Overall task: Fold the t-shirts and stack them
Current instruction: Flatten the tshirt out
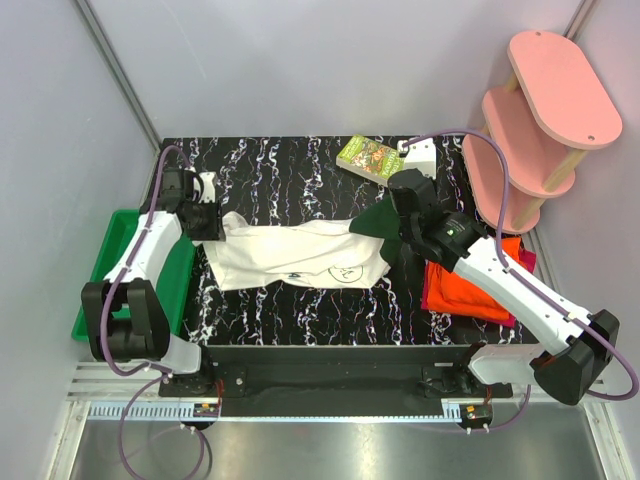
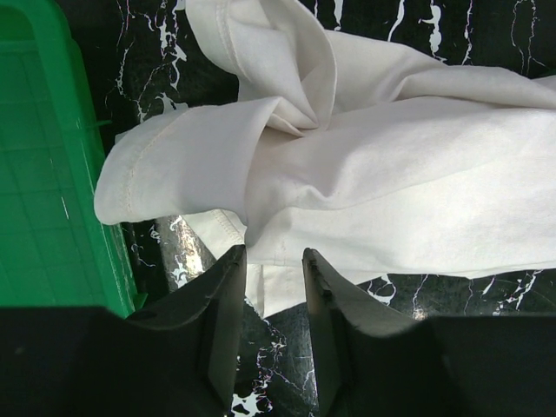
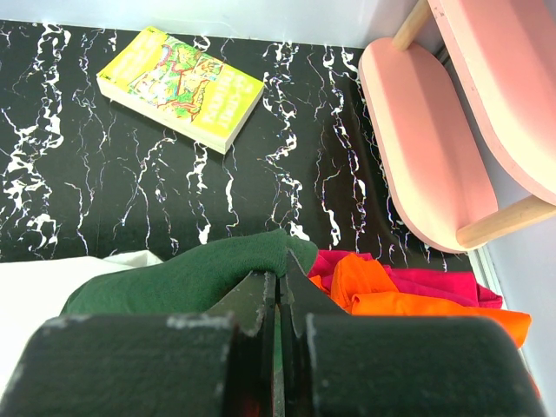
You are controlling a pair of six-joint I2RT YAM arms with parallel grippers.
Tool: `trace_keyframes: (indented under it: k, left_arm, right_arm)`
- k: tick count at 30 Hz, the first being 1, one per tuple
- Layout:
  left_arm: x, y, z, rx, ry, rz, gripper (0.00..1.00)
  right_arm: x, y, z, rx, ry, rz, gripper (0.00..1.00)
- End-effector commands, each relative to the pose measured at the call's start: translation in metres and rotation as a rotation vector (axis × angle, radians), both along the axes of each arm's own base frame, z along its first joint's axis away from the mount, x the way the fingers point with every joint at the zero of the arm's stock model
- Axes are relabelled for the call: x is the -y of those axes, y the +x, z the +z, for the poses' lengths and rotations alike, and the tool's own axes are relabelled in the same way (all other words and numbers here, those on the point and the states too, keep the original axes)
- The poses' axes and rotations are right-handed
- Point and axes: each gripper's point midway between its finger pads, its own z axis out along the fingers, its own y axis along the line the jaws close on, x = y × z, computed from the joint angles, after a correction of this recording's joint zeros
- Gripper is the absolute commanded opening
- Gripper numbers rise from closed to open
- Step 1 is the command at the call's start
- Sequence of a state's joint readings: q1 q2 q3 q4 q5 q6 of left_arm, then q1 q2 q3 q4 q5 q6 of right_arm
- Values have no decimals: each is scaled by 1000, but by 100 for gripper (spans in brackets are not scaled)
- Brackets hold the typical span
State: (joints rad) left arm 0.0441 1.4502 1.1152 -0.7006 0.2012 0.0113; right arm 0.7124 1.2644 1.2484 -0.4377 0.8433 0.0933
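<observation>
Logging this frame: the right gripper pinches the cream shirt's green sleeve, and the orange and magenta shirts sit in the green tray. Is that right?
No. The top external view shows the orange shirt and magenta shirt on the table at right, not in the green tray at left. The rest stands.

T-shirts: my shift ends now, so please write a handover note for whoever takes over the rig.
Left gripper: open, tips at the left edge of the cream shirt.
Right gripper: shut on its dark green sleeve.
The cream shirt lies stretched across the table, not folded.
Orange shirt and magenta shirt: folded and stacked at the right edge.
To do: fold, then stack.
</observation>
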Motion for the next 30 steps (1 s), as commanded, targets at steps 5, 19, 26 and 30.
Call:
trace_keyframes:
  k: [5,19,26,30]
  left_arm:
    - [-3,11,-4,18,11,-7,34]
    - [-11,13,-11,4,49,12,38]
    - [-10,14,-9,10,47,9,27]
    - [-9,12,-8,15,44,6,6]
  right_arm:
    - [-1,6,9,41,31,-9,0]
    - [-4,8,7,38,25,1,0]
    - [-3,8,8,43,24,2,0]
    - [-3,8,7,42,24,0,0]
